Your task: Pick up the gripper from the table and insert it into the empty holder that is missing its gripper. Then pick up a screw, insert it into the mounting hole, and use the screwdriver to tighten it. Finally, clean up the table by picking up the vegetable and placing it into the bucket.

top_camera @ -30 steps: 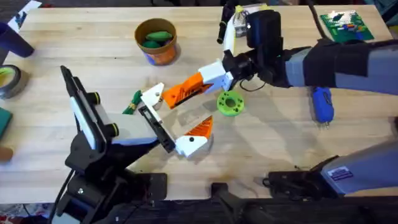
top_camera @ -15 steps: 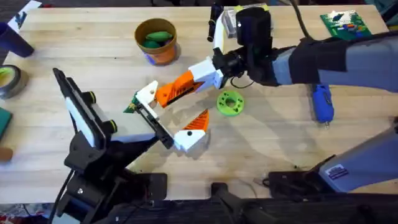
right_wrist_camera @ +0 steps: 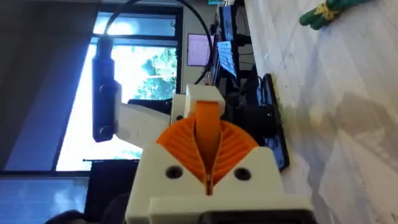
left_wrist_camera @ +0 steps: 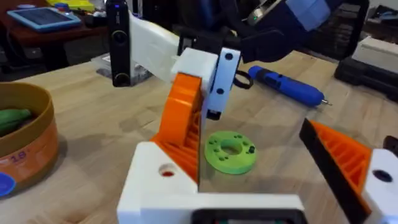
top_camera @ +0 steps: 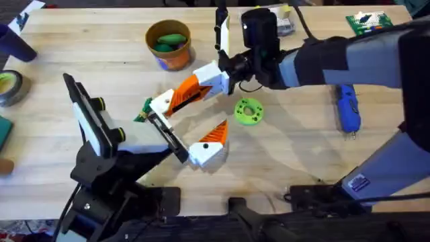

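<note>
Near the middle of the wooden surface, the right pincer is clenched on the gripper, the orange ribbed finger. It holds this piece tilted, with the base end low and at the empty holder, the bare white block at the far end of a black rail. From the left wrist view the orange wedge meets the top of this block just beside the mounting hole; whether the piece is fully seated I cannot tell. At the near end of the rail sits another white block with a second orange finger. The left arm is at the lower left, and its pincer reaches to the rail; it is open.

A green ring with holes lies on the surface near the right pincer. The blue screwdriver lies well apart on the right side. The vegetable lies just beside the empty holder, on its left. The bucket stands farther back with a bright green pod inside.
</note>
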Robot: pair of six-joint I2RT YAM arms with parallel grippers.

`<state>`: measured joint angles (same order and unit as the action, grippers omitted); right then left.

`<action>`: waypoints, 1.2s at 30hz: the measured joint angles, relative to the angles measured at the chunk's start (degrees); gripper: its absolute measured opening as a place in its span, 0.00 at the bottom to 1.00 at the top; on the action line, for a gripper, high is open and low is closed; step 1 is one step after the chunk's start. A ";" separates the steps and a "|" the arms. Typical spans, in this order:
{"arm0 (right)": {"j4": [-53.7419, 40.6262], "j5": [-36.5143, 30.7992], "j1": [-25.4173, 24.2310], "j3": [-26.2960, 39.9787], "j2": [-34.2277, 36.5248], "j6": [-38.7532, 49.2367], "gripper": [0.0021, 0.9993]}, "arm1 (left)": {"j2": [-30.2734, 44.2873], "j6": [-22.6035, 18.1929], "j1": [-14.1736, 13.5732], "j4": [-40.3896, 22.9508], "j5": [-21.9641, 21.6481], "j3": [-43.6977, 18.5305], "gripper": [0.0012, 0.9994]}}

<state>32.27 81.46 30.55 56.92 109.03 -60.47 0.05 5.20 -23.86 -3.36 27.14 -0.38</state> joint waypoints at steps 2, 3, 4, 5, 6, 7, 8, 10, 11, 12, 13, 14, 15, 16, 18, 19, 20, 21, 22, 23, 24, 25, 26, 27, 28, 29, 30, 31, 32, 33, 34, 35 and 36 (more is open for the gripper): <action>-0.04 -0.19 0.42 0.12 0.00 -0.14 0.01 | 0.00 0.00 0.00 0.01 0.02 0.00 0.99; -0.04 -0.41 0.83 0.17 0.00 -0.22 0.01 | 0.00 0.03 0.00 0.01 0.01 0.00 0.99; -0.02 -0.78 1.15 0.23 0.00 -0.26 0.01 | -0.01 0.06 0.01 0.00 -0.12 0.00 0.99; 0.01 -1.11 1.29 0.34 0.00 -0.35 0.01 | -0.01 0.08 0.02 0.00 -0.29 0.00 0.99; 0.02 -1.34 1.41 0.44 0.00 -0.42 0.01 | -0.01 0.09 0.02 0.00 -0.44 0.00 0.99; 0.02 -1.61 1.54 0.47 0.00 -0.44 0.01 | -0.02 0.18 0.02 -0.01 -0.64 0.00 0.99; 0.07 -1.96 1.67 0.51 0.00 -0.44 0.01 | -0.02 0.24 0.06 -0.01 -0.85 0.00 0.99; 0.12 -2.58 1.94 0.66 0.00 -0.45 0.01 | -0.02 0.35 0.18 -0.01 -1.23 0.00 0.99; 0.16 -2.81 2.02 0.70 0.00 -0.45 0.01 | -0.02 0.41 0.22 -0.01 -1.38 0.00 0.99; 0.17 -3.00 2.08 0.71 0.00 -0.45 0.01 | -0.02 0.46 0.24 -0.03 -1.48 0.00 0.99; 0.17 -3.14 2.12 0.71 0.00 -0.45 0.01 | -0.02 0.51 0.24 -0.04 -1.54 0.00 0.99; 0.19 -3.26 2.16 0.72 0.00 -0.44 0.01 | -0.02 0.59 0.24 -0.04 -1.62 0.00 0.99; 0.21 -3.36 2.18 0.73 0.00 -0.43 0.01 | -0.02 0.65 0.24 -0.04 -1.68 0.00 0.99; 0.22 -3.41 2.18 0.73 0.00 -0.41 0.01 | -0.01 0.68 0.24 -0.04 -1.70 0.00 0.99; 0.22 -3.44 2.22 0.73 0.00 -0.36 0.01 | -0.02 0.69 0.24 -0.04 -1.71 0.00 0.99; 0.22 -3.44 2.23 0.73 0.00 -0.29 0.01 | -0.02 0.69 0.24 -0.05 -1.72 0.00 0.99; 0.26 -3.48 2.23 0.73 0.00 0.47 0.01 | -0.02 0.69 0.24 -0.04 -1.76 0.00 0.99; 0.30 -3.48 2.24 0.73 0.00 0.62 0.01 | -0.02 0.68 0.24 -0.04 -1.76 0.00 0.99; 0.48 -3.48 2.25 0.73 0.00 0.73 0.01 | -0.02 0.67 0.24 -0.04 -1.77 0.00 0.99; 0.82 -3.53 2.26 0.73 0.00 0.78 0.01 | -0.02 0.65 0.24 -0.04 -1.82 0.00 0.99; 1.24 -3.60 2.28 0.73 0.00 0.85 0.01 | -0.02 0.59 0.24 -0.03 -1.90 0.00 0.99; 1.73 -3.64 2.30 0.73 0.00 0.89 0.01 | -0.04 0.48 0.24 -0.01 -1.93 0.00 0.99; 2.35 -3.64 2.34 0.73 0.05 0.91 0.01 | -0.05 0.30 0.24 0.00 -1.96 0.00 0.99; 2.93 -3.64 2.37 0.73 0.18 0.90 0.01 | -0.04 0.10 0.24 0.00 -2.09 0.00 0.99; 3.61 -3.62 2.39 0.72 0.32 0.87 0.01 | -0.06 -0.06 0.25 -0.01 -2.25 0.00 0.99; 4.43 -3.58 2.41 0.72 0.51 0.84 0.01 | -0.06 -0.19 0.27 -0.01 -2.37 0.00 0.99; 5.05 -3.54 2.43 0.73 0.69 0.74 0.01 | -0.04 -0.30 0.28 -0.01 -2.47 0.00 0.99; 5.33 -3.49 2.44 0.72 0.82 0.66 0.04 | -0.04 -0.39 0.29 -0.01 -2.56 0.00 0.99; 5.49 -3.43 2.44 0.72 0.87 0.66 0.06 | -0.04 -0.46 0.30 -0.01 -2.59 0.00 0.99; 5.55 -3.42 2.48 0.73 0.87 0.67 0.08 | -0.04 -0.47 0.28 -0.01 -2.59 0.00 0.99; 5.62 -3.45 2.53 0.72 0.87 0.67 0.09 | -0.04 -0.48 0.28 -0.01 -2.61 0.00 0.99; 5.68 -3.56 2.58 0.71 0.87 0.67 0.11 | -0.05 -0.49 0.28 -0.01 -2.65 0.00 0.99; 5.73 -3.67 2.63 0.71 0.87 0.67 0.12 | -0.05 -0.49 0.28 -0.01 -2.70 0.00 0.99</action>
<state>38.00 77.79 33.18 57.63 109.91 -59.80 0.00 4.71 -23.57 -3.38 24.45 -0.38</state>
